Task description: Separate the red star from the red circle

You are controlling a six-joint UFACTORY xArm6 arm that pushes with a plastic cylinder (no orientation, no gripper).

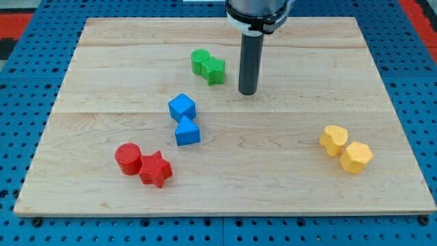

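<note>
The red star (156, 169) lies near the board's bottom left, touching the red circle (128, 158) on its left. My tip (248, 92) stands in the upper middle of the board, far above and to the right of both red blocks. It is just right of the green blocks and touches no block.
Two green blocks (208, 65) sit together at the top centre. A blue cube (182, 107) and a blue triangle (187, 131) touch in the middle left. Two yellow blocks (345, 149) lie together at the right. The wooden board (225, 191) rests on a blue pegboard.
</note>
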